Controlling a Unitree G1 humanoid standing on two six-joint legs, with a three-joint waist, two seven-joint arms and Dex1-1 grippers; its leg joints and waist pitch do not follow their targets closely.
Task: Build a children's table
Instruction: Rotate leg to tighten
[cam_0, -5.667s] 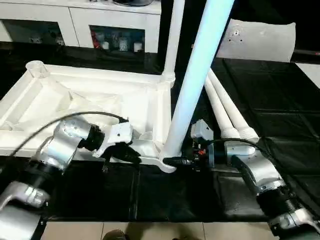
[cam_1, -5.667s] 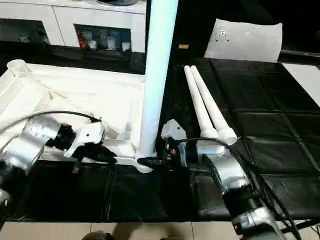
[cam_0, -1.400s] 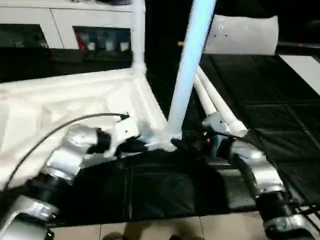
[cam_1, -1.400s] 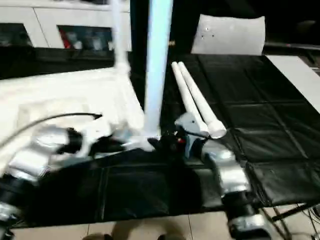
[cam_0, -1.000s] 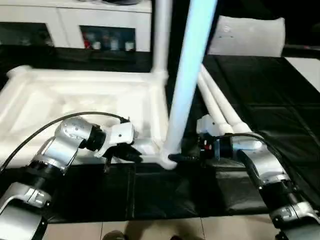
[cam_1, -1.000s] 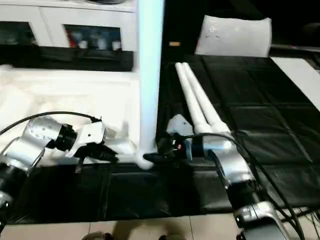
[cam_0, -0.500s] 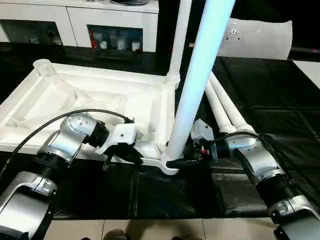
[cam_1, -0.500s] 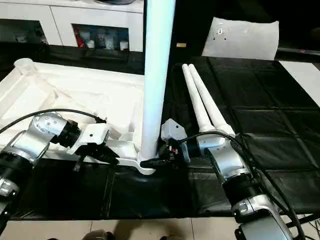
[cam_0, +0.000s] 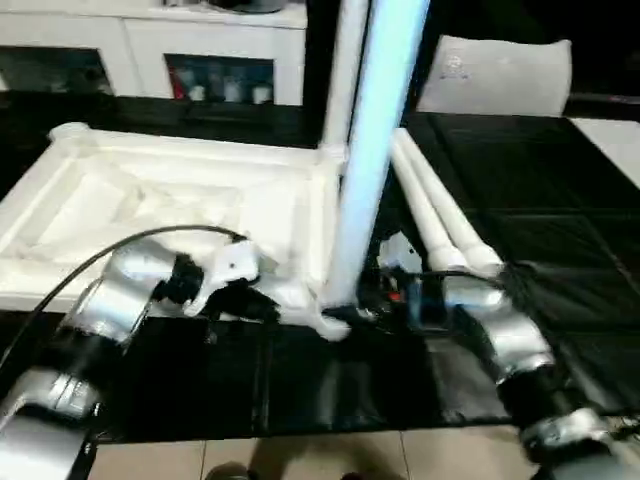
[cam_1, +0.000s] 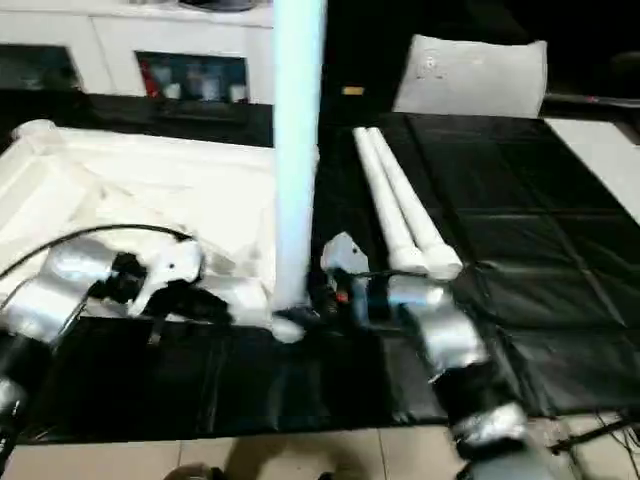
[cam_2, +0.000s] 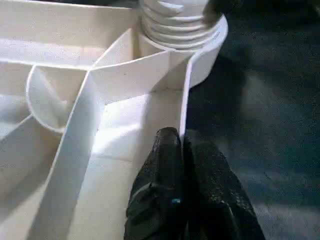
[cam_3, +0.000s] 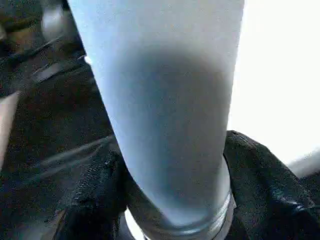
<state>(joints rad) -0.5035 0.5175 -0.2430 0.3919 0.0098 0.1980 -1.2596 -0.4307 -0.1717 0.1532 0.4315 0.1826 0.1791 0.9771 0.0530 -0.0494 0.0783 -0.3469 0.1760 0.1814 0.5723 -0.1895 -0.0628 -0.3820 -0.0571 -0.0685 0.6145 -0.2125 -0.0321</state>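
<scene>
Left gripper (cam_2: 182, 145) has its jaws clenched on the tabletop (cam_0: 190, 200) rim. Right gripper (cam_3: 170, 200) has its jaws grasping the upright leg (cam_0: 375, 150) at its base, in the near corner socket (cam_2: 200, 55). Two spare legs (cam_0: 440, 215) lie on the black worktop (cam_0: 540, 190).

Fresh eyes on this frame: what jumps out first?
The tall white leg standing upright in the near corner socket of the upside-down tabletop, with the right tool closed around its base. Next, the left tool pinching the tabletop's rim beside that socket, and two spare legs lying on the black mat.
</scene>
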